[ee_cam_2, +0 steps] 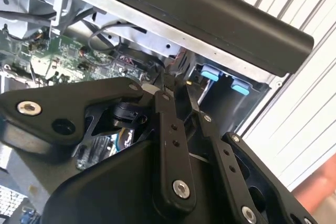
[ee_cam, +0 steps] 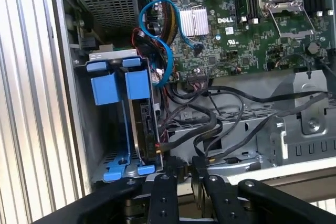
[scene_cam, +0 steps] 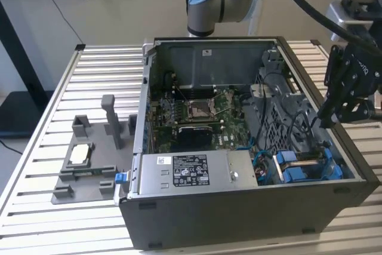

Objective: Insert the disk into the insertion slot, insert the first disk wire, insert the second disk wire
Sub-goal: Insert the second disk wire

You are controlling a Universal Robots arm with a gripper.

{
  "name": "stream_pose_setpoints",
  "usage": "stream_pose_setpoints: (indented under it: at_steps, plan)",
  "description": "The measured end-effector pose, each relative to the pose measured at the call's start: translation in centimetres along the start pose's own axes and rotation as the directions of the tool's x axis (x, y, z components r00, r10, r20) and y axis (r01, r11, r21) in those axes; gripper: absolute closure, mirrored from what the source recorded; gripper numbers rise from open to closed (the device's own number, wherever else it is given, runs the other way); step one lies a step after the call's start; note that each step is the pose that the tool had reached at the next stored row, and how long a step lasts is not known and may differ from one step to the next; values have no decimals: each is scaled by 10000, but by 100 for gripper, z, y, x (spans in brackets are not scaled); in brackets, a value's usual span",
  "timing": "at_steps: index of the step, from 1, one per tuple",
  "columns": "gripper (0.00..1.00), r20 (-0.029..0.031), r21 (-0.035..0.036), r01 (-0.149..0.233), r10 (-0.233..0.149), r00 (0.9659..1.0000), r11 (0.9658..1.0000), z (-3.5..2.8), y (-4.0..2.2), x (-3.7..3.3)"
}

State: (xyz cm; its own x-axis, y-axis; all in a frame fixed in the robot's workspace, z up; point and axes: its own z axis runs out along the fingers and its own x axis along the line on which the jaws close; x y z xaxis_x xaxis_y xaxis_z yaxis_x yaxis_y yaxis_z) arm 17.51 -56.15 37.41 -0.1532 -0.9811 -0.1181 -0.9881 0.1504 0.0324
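The black gripper (scene_cam: 328, 114) hangs at the exterior view's right, pointing down just above the right wall of the open dark-grey computer case (scene_cam: 239, 219). Both wrist views show it slightly parted and not closed on anything. In the first wrist view it sits at the case's rim, close to a bundle of black wires (ee_cam: 226, 114) that trail across the grey metal bay.

The disk (ee_cam: 143, 124), a flat silver-grey hard drive in a bright blue plastic carrier frame, stands on edge inside the drive bay, in the lower right corner of the case as the exterior view shows it. A second blue plastic carrier (ee_cam: 105, 90) stands just beside it. A light-blue cable (ee_cam: 157, 30) loops between the disk's bay and the green motherboard (scene_cam: 203, 117).

A grey labelled power-supply box (scene_cam: 191, 171) lies along the near side of the case, at lower centre of the exterior view. The case rests on a slatted aluminium table (scene_cam: 54, 88). A grey plastic fixture (scene_cam: 89, 159) sits at the exterior view's left. The arm's blue-capped joint (scene_cam: 206, 1) shows at top centre.
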Motion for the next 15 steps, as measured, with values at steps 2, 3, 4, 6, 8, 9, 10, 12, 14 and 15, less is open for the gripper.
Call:
stream_pose_setpoints:
  at_steps: [2, 3, 4, 6, 8, 9, 10, 12, 14, 15]
  plan:
    - [73, 15, -6, -4, 4, 10000, 10000, 1, -21, 12]
    - [73, 18, -10, -14, 14, 10000, 10000, 3, -26, 15]
    - [73, 18, -16, -28, 28, 10000, 10000, 3, -26, 18]
    - [73, 18, -18, -30, 31, 10000, 10000, 4, -26, 17]
    - [73, 18, -18, -30, 30, 10000, 10000, 4, -27, 17]
    - [73, 17, -18, -29, 29, 10000, 10000, 3, -27, 17]
    - [73, 17, -18, -30, 30, 10000, 10000, 3, -27, 17]
    - [73, 18, -18, -29, 29, 10000, 10000, 3, -28, 17]
    - [76, 17, -18, -29, 30, 10000, 10000, 3, -28, 17]
    - [76, 18, -18, -30, 30, 10000, 10000, 4, -28, 17]
